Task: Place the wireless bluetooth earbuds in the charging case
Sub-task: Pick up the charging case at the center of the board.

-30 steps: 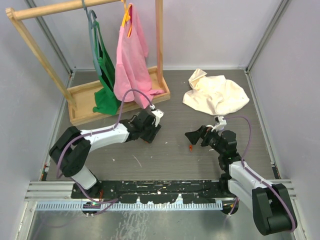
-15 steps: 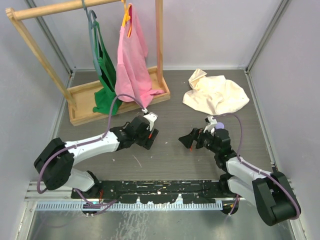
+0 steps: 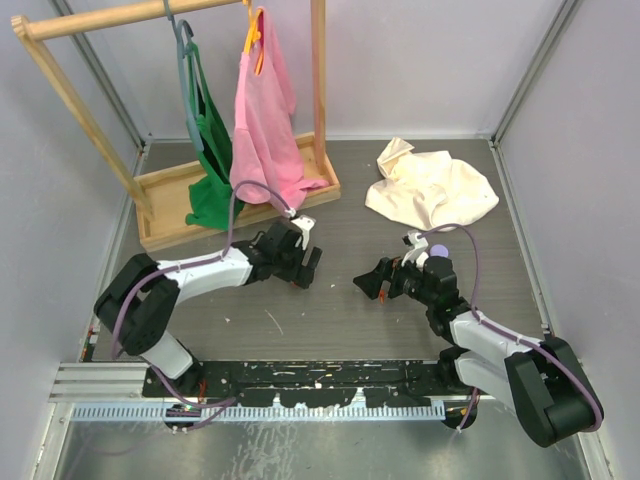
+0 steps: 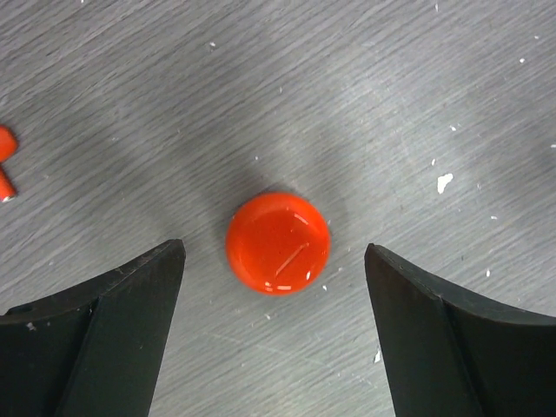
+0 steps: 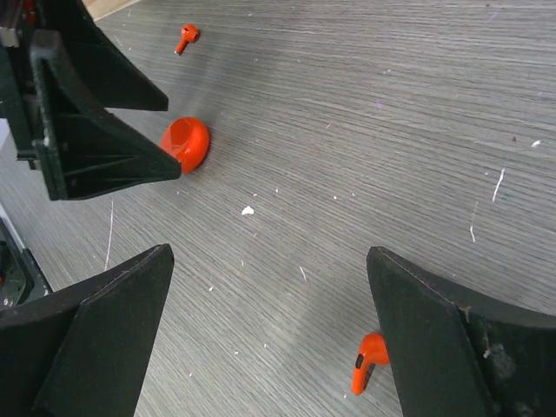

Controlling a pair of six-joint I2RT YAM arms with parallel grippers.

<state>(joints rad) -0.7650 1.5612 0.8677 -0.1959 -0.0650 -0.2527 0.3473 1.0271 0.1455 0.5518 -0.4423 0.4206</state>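
Tabletop (image 3: 330,320), wooden rack (image 3: 318,90) and cream cloth (image 3: 430,190) are unchanged. The right gripper (image 3: 372,282) has been shifted left toward the centre since a second ago; its fingers are kept spread wide, with nothing held. The left gripper (image 3: 302,264) fingers, narrower before, are now spread wide either side of the red charging case (image 4: 278,243), which lies untouched on the tabletop. One red earbud (image 5: 371,360) is seen just beside a right finger, and a second earbud (image 5: 185,35) beyond the case.
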